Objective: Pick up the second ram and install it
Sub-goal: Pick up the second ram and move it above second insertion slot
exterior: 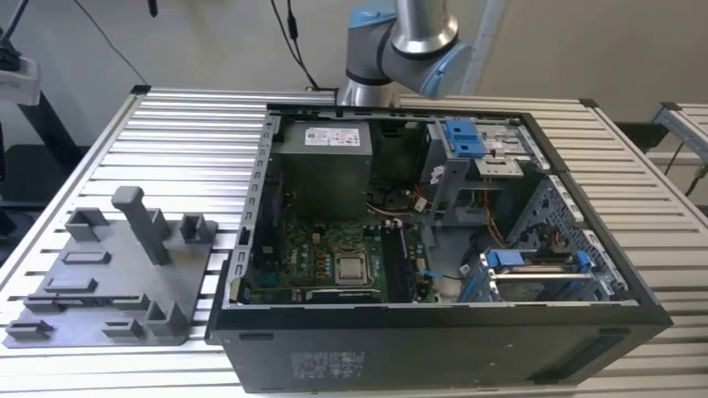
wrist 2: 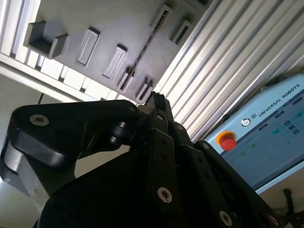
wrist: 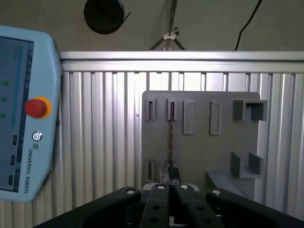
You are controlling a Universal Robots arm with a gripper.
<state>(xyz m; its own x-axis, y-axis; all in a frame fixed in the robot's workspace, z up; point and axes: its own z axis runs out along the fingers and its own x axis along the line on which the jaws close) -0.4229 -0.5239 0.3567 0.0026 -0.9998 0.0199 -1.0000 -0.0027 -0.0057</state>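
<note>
Pincer (wrist: 169, 176) clenched on second memory stick (wrist: 170, 142), seen edge-on above grey tray (wrist: 204, 156)
Light, stiff, fragile board, I judge; best held by its bare long edges, off the chips

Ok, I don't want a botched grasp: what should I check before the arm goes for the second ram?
1. The ram stands on edge in the fixture: ok.
2. The gripper lines up with the ram in the first wrist view: ok.
3. The neighbouring slot is empty: ok.
4. The case is open, motherboard exposed: ok.
5. Room on the motherboard for the ram: cannot tell.
</note>
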